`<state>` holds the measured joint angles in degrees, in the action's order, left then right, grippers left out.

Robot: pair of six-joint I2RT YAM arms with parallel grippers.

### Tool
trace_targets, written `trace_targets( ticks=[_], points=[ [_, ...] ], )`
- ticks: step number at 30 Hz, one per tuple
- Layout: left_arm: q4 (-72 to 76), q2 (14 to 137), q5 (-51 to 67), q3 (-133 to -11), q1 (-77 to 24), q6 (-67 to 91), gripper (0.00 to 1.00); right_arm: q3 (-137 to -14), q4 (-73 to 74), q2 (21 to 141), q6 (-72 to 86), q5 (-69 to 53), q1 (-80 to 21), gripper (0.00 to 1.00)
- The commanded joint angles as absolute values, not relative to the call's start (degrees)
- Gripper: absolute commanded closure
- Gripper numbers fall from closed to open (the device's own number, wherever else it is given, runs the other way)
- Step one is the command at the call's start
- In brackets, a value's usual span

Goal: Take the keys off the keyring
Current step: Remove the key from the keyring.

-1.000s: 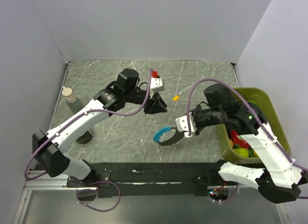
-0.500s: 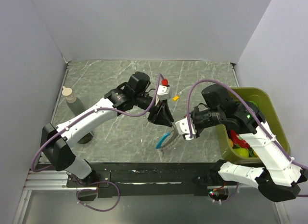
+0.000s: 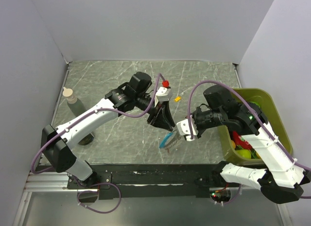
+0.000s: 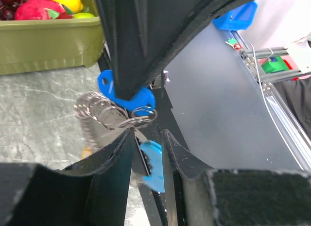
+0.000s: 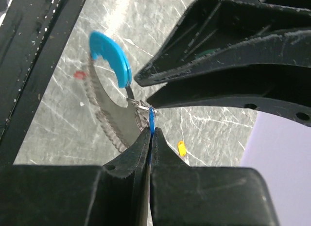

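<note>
My right gripper (image 5: 151, 132) is shut on the flat blue key (image 5: 151, 116), edge-on between its pads, and holds it above the table. The silvery keyring (image 4: 99, 109) hangs from that blue key (image 4: 143, 97) in a blurred coil. The light-blue key (image 4: 154, 163) dangles from the ring just beyond the fingertips of my left gripper (image 4: 148, 133). That gripper stands part open beside it, with a gap showing. From above, the left gripper (image 3: 164, 123) meets the right gripper (image 3: 179, 131) over the light-blue key (image 3: 166, 138). An orange key (image 3: 178, 98) and a red key (image 5: 79, 75) lie loose on the table.
An olive bin (image 3: 270, 100) of toy fruit stands at the right edge, close behind the right arm. A small bottle (image 3: 73, 99) stands at the left, with its lower end showing past the left arm. A black rail (image 3: 146, 175) runs along the near edge.
My left gripper has swung right and toward the near edge, closing in on the keys held by the right gripper. The ring and light-blue key now hang bunched instead of spread.
</note>
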<state>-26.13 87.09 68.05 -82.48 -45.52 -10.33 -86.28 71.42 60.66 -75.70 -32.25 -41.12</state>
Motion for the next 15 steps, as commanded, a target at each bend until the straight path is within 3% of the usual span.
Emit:
trace_targets(
  ticks=[1,15],
  points=[
    [-26.6,87.2,71.0,-84.6,-46.1,-12.0,0.65,-87.6,67.6,60.0,-75.1,-31.6,-41.6,1.0],
    [-25.7,86.7,65.4,-84.6,-46.6,-11.9,0.65,-87.9,69.3,58.8,-75.6,-34.2,-41.6,1.0]
  ],
)
